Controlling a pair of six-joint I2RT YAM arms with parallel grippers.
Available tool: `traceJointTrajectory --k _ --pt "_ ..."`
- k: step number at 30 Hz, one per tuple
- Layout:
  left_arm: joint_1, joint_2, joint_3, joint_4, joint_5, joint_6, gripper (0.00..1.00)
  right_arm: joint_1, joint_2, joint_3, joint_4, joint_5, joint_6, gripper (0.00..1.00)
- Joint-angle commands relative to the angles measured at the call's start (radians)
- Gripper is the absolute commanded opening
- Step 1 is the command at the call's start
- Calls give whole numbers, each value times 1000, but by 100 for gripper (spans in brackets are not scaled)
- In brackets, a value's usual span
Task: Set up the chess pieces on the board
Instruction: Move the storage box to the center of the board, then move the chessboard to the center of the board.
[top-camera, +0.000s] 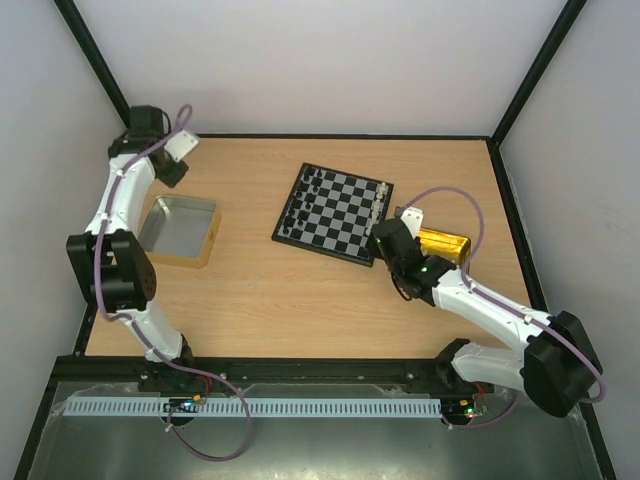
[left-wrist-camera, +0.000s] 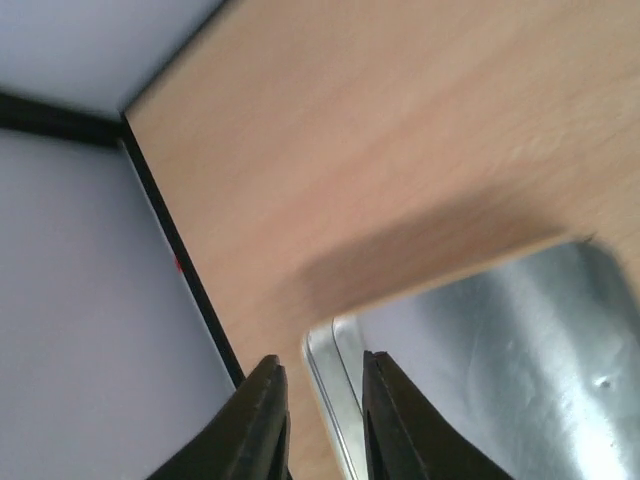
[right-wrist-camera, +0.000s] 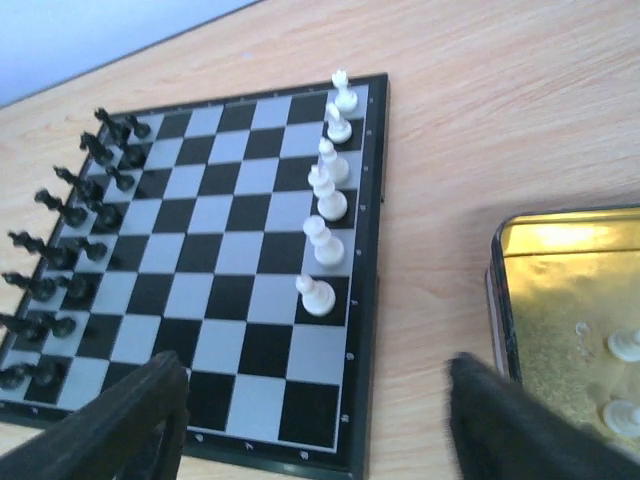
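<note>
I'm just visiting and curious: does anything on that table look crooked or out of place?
The board sits skewed to the edges of the table. The white pieces fill only part of one edge row, and a few more lie in the gold tray.

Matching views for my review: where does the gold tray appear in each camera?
Top external: gold tray right of centre, just right of the board.
Left wrist: not in it.
Right wrist: at the right edge, partly cut off.
Shared landmark: the board, in the top and right wrist views.
</note>
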Motion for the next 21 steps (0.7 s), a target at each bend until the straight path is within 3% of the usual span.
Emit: traceJointTrajectory --k 1,4,5,7,9,13,17,21 --pt "-25 -73 210 -209 325 -122 29 -49 27 72 7 58 32 52" --pt "-86 -64 263 -259 454 -189 42 -180 81 105 31 -69 92 9" --pt "-108 -58 256 -253 483 -207 46 -224 109 120 35 -105 123 2" --pt "-137 -40 214 -204 508 -249 48 -296 170 156 43 -163 167 2" --pt "-146 -9 173 -143 535 -291 41 -347 230 198 61 -188 214 2" --pt "-144 96 167 -96 591 -344 5 -408 366 287 143 -226 271 2" --pt "-126 181 167 -58 627 -373 2 -486 562 449 188 -290 286 2" --pt "-96 274 194 -73 705 -386 2 -543 786 684 127 -379 248 2"
